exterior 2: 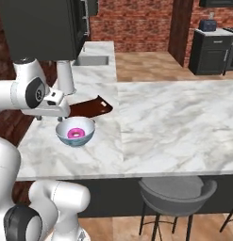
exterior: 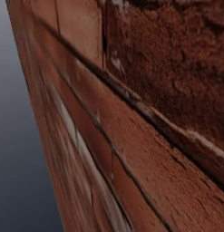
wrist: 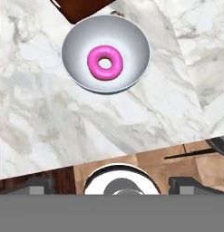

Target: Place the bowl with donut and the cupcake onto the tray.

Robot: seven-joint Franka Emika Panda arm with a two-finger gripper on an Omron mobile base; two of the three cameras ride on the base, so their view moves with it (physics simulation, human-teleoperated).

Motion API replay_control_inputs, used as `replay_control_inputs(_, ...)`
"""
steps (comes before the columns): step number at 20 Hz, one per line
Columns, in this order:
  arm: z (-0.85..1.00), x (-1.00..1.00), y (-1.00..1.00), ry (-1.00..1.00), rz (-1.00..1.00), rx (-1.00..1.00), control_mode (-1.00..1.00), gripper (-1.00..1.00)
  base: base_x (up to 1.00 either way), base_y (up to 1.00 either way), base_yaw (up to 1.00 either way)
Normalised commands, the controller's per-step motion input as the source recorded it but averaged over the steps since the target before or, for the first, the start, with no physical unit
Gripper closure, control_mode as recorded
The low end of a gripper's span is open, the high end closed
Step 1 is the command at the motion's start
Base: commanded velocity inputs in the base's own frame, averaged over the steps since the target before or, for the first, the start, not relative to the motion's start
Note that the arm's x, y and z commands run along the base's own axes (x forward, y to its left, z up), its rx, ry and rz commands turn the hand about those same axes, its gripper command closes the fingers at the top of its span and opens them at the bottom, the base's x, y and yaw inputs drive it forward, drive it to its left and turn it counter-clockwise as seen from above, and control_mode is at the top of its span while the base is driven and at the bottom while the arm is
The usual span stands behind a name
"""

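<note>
The bowl (wrist: 105, 53) sits on the marble counter (wrist: 63, 127), near its front edge, w/ a pink donut (wrist: 104, 62) lying flat in the middle. In the right base view the bowl (exterior 2: 75, 131) is just in front of the tray (exterior 2: 89, 107), maybe touching its near edge, I can't tell. The tray is the dark red-brown slab, partly hid behind my arm. I don't see the cupcake.

My pincer (wrist: 113, 186) hangs above the counter's front edge, nearer to me than the bowl. Its two tips stand well apart, nothing between them.

I think the step is: grab the bowl. To do it well I'd go forward till one tip is inside the rim and one outside, then drop down and pinch the near wall. Keep off the donut. Lift it level so the donut stays in, then it's a short trip back to the tray.

Risk: thin smooth rim, could slip or tip.

No words, labels or brands I can read anywhere.
</note>
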Motion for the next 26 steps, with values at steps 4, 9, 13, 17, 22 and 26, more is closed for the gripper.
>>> replay_control_inputs(4, 0.0, 0.0, 0.0, 0.0, 0.0, 0.0, 1.0, -1.0, 1.0, 0.17, -0.17)
replay_control_inputs(9, 0.0, 0.0, 0.0, 0.0, 0.0, 0.0, 1.0, -1.0, 1.0, 0.05, -0.22)
replay_control_inputs(13, 0.0, 0.0, 0.0, 0.0, 0.0, 0.0, 1.0, -1.0, 0.44, 0.03, -0.22)
replay_control_inputs(17, 0.0, 0.0, 0.0, 0.0, 0.0, 0.0, 1.0, -1.0, 0.0, 0.0, 0.0)
replay_control_inputs(22, 0.0, 0.0, 0.0, 0.0, 0.0, 0.0, 1.0, -1.0, 0.0, 0.0, 0.0)
replay_control_inputs(26, 0.0, 0.0, 0.0, 0.0, 0.0, 0.0, 1.0, -1.0, 0.0, 0.0, 0.0)
